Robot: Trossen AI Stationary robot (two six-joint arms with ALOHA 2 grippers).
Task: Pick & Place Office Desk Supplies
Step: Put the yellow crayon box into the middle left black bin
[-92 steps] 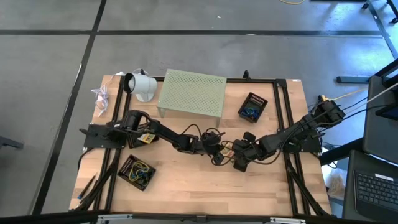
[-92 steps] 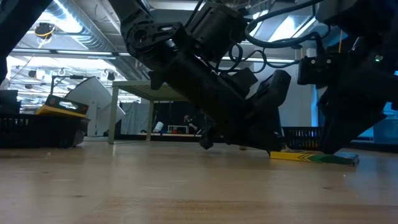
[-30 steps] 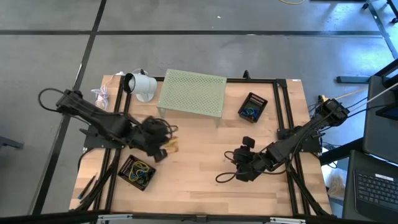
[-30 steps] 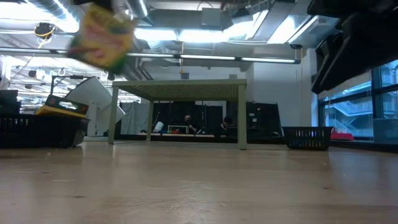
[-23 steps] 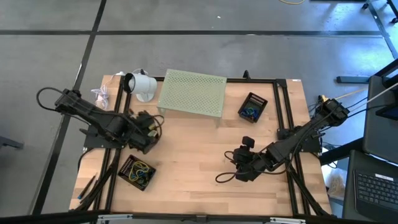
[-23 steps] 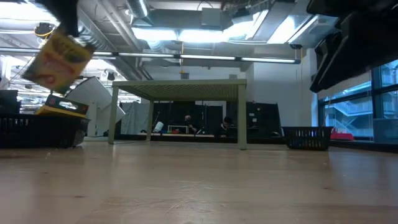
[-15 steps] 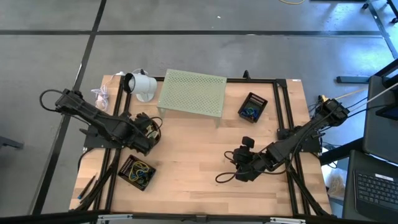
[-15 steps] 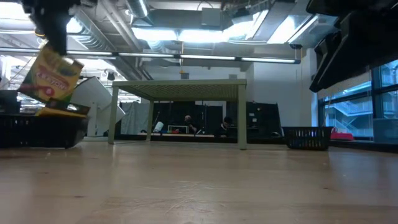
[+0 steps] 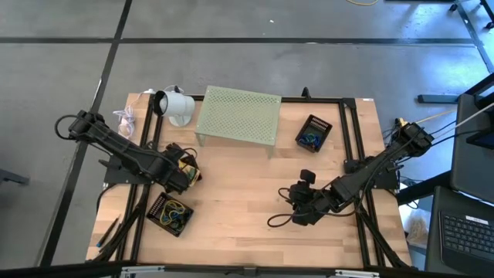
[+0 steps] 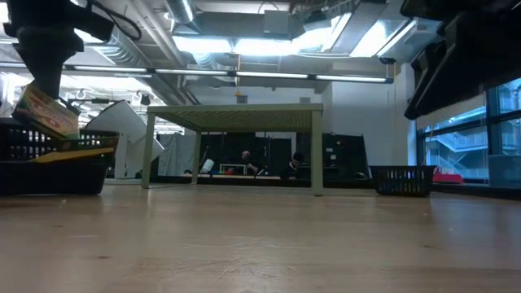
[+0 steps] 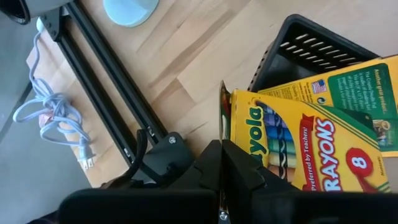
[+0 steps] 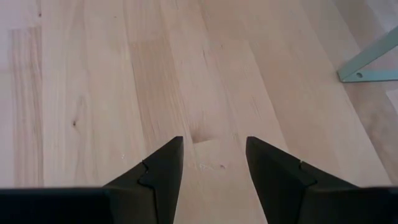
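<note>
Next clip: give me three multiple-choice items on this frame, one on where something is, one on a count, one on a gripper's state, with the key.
1. Where is the yellow card crayon box?
A. On the pale green perforated riser
B. In the left gripper, over a black mesh basket
C. Flat on bare wood at the table's middle

2. How many black mesh baskets stand on the wooden table?
A. One
B. Three
C. Four

3. How does the right gripper stand?
A. Open, holding nothing
B. Shut on a binder clip
C. Shut on a crayon box

Key: 1 B, the left gripper pinches the box's edge above the black mesh basket; 2 B, the high view shows two near the left arm and one beside the riser; 3 A, only bare wood shows between its fingers.
</note>
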